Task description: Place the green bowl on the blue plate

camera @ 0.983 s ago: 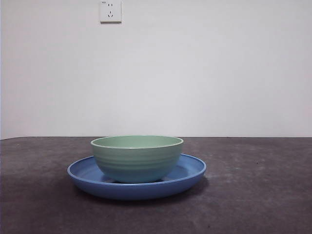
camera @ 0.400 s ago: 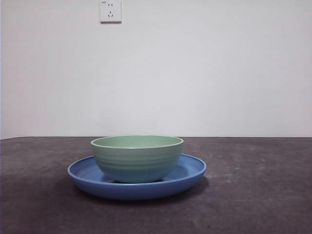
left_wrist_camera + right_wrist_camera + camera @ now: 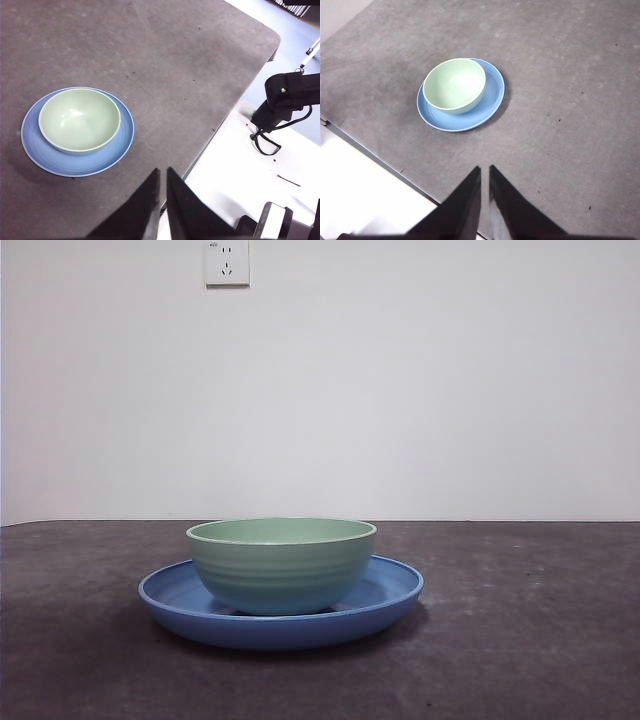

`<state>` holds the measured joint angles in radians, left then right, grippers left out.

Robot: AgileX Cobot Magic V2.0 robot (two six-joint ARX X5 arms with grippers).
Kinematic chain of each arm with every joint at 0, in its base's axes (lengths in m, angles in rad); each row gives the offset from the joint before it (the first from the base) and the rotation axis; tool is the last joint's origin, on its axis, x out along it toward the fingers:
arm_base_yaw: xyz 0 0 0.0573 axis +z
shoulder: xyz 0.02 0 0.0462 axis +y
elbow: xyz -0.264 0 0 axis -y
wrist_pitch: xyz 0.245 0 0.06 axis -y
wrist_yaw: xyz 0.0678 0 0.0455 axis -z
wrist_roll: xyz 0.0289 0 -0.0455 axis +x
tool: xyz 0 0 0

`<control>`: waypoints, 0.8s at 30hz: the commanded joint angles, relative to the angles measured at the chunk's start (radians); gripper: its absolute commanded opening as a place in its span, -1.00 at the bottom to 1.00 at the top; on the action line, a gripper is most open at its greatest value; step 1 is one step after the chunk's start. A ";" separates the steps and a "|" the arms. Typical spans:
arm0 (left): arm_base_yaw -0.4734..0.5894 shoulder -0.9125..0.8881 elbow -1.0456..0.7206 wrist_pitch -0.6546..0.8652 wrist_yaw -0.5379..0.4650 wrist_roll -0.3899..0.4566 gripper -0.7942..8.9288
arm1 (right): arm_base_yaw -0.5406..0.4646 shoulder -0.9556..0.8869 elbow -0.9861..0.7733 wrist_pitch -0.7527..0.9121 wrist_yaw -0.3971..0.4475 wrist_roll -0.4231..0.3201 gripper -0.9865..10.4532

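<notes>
the bowl sits upright on the plate at the frame's lower middle, so the task looks done; left gripper and right gripper hang clenched, empty, well away.

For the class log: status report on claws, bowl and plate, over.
Left claw and right claw both shut, empty, high above the table, clear of the dishes. Green bowl upright on blue plate, off-centre. Nothing in the way.
</notes>
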<state>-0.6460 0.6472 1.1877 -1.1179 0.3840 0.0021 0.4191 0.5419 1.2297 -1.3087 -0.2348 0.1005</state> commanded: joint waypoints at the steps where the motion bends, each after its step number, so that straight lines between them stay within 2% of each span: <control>1: -0.006 0.005 0.011 0.011 0.003 0.008 -0.80 | 0.006 0.005 0.013 0.013 0.000 -0.008 -0.79; 9: -0.002 0.005 0.008 0.013 0.003 0.008 -0.80 | 0.006 0.005 0.013 0.040 0.000 -0.008 -0.79; 13: 0.063 0.006 -0.005 0.032 0.004 0.020 -0.80 | 0.006 0.005 0.013 0.045 0.000 -0.008 -0.79; 16: 0.168 -0.008 -0.066 0.157 0.000 0.109 -0.80 | 0.006 0.005 0.013 0.045 0.000 -0.008 -0.79; 18: 0.251 -0.043 -0.159 0.323 -0.002 0.151 -0.80 | 0.006 0.005 0.013 0.045 0.000 -0.008 -0.79; 22: 0.401 -0.147 -0.398 0.625 -0.010 0.113 -0.80 | 0.006 0.005 0.013 0.045 0.000 -0.008 -0.79; 24: 0.473 -0.212 -0.529 0.730 -0.065 0.056 -0.79 | 0.006 0.005 0.013 0.045 0.000 -0.008 -0.79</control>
<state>-0.1970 0.4583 0.7200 -0.4545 0.3447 0.1017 0.4191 0.5419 1.2297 -1.2739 -0.2348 0.1005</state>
